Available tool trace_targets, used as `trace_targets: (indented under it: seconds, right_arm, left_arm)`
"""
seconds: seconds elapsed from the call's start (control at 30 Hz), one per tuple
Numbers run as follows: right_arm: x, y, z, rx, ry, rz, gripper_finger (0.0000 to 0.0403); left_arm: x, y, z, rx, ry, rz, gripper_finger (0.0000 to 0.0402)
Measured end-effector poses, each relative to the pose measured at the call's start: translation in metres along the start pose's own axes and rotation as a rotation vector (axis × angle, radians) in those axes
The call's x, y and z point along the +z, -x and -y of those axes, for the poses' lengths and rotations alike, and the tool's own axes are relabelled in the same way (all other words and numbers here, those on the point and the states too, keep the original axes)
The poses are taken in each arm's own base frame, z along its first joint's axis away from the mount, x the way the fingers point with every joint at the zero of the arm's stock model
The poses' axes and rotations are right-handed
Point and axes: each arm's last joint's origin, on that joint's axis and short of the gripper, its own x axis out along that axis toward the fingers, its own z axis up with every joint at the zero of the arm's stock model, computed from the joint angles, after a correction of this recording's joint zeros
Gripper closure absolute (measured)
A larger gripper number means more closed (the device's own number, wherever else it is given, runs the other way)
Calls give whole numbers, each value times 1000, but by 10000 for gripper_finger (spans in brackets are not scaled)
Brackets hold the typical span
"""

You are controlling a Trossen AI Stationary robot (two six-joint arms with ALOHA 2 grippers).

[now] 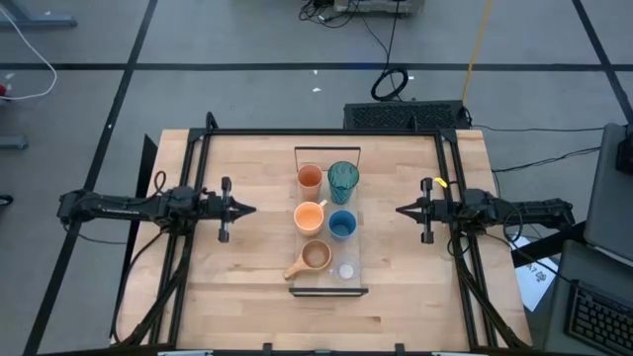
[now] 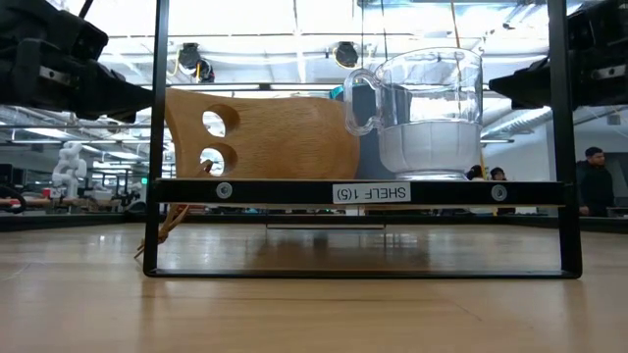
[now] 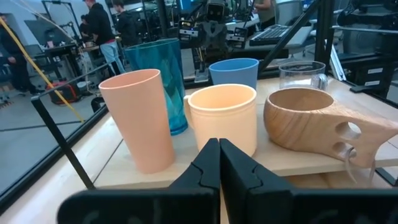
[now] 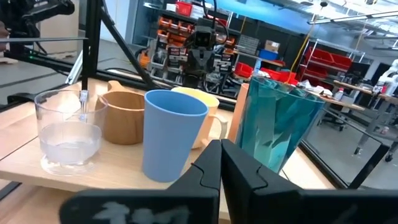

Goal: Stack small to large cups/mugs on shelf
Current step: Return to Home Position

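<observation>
Six vessels stand on their bases on the shelf [image 1: 298, 198] at the table's middle, in two rows. Far end: orange cup [image 1: 310, 178] and teal tumbler [image 1: 343, 182]. Middle: orange mug with pale handle [image 1: 310, 216] and blue cup [image 1: 342, 225]. Near end: tan handled mug [image 1: 312, 258] and clear glass [image 1: 345, 271] mug. My left gripper [image 1: 253, 209] is shut and empty left of the shelf; my right gripper [image 1: 399, 210] is shut and empty right of it. Both point level at the shelf.
Dark frame rails [image 1: 203, 168] run along the table's left, far and right sides. The shelf's near dark rail [image 2: 358, 192] stands above the tabletop. Bare wood lies between each gripper and the shelf. People stand in the room beyond the table.
</observation>
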Motion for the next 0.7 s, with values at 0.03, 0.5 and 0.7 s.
trace_targets:
  seconds: [0.03,0.5,0.7]
  right_arm:
    - [0,0,0,0,1,-1,403]
    - [0,0,0,-4,2,5,403]
    - [1,0,0,-5,2,5,403]
  left_arm:
    - [0,0,0,-2,4,0,400]
    - [2,16,-3,-2,-6,58,400]
    - [4,20,-4,11,8,84,400]
